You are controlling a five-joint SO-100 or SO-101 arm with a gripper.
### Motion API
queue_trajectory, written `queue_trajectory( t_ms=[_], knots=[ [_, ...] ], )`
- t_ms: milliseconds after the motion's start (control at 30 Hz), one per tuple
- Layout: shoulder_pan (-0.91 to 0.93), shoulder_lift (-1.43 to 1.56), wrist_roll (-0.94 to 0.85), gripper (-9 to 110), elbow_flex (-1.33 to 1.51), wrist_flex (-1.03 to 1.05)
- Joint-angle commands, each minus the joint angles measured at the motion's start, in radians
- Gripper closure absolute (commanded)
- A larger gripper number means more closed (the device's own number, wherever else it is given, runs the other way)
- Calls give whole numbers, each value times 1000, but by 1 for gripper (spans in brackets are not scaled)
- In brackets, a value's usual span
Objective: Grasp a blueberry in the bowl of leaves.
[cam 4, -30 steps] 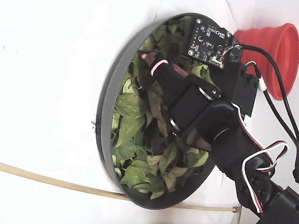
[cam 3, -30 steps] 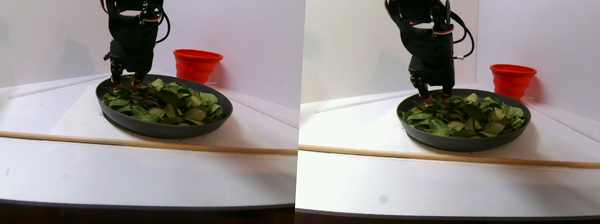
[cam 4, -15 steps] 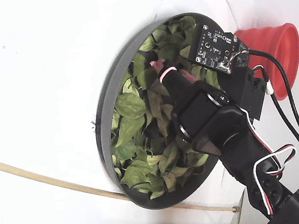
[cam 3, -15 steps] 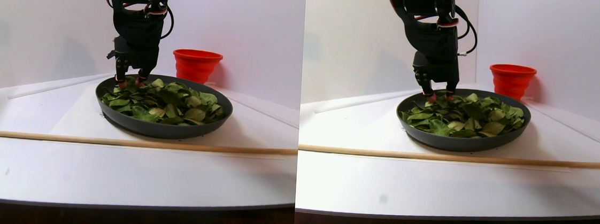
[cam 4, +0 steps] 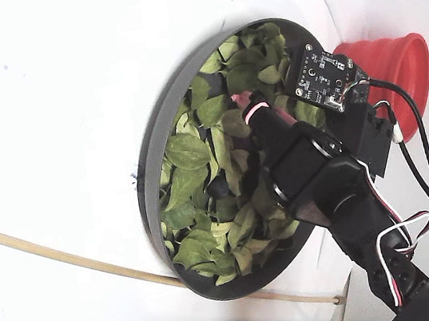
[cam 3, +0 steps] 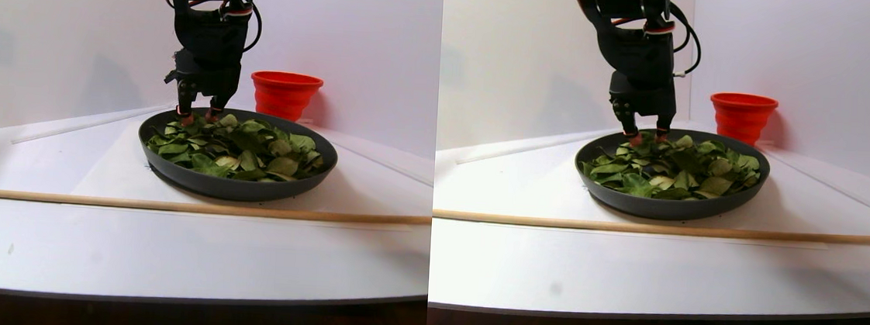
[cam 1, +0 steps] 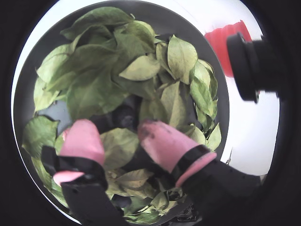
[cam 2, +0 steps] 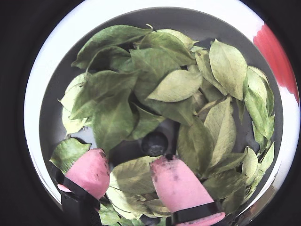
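Note:
The bowl of leaves (cam 1: 27, 82) is a wide dark-grey dish full of green leaves (cam 1: 94, 89). A dark blueberry (cam 1: 124, 116) lies in a gap between the leaves, just beyond my pink fingertips (cam 1: 82, 136). It shows more clearly in the other wrist view (cam 2: 155, 143), close to the right fingertip. My gripper (cam 1: 120, 129) is open and empty, its tips down among the leaves at the bowl's back left in the stereo pair view (cam 3: 197, 115). A second dark round thing (cam 1: 121, 200) lies under the fingers.
A red cup (cam 3: 286, 92) stands right behind the bowl (cam 3: 236, 187), close to the arm (cam 4: 313, 170). A thin wooden stick (cam 3: 169, 205) lies across the white table in front of the bowl.

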Motion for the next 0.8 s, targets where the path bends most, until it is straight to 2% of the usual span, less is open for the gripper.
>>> queue_trajectory(
  t_ms=[0, 767],
  knots=[
    [17, 109, -6, 85, -28, -2],
    [25, -35, 3, 84, -103, -81]
  ],
)
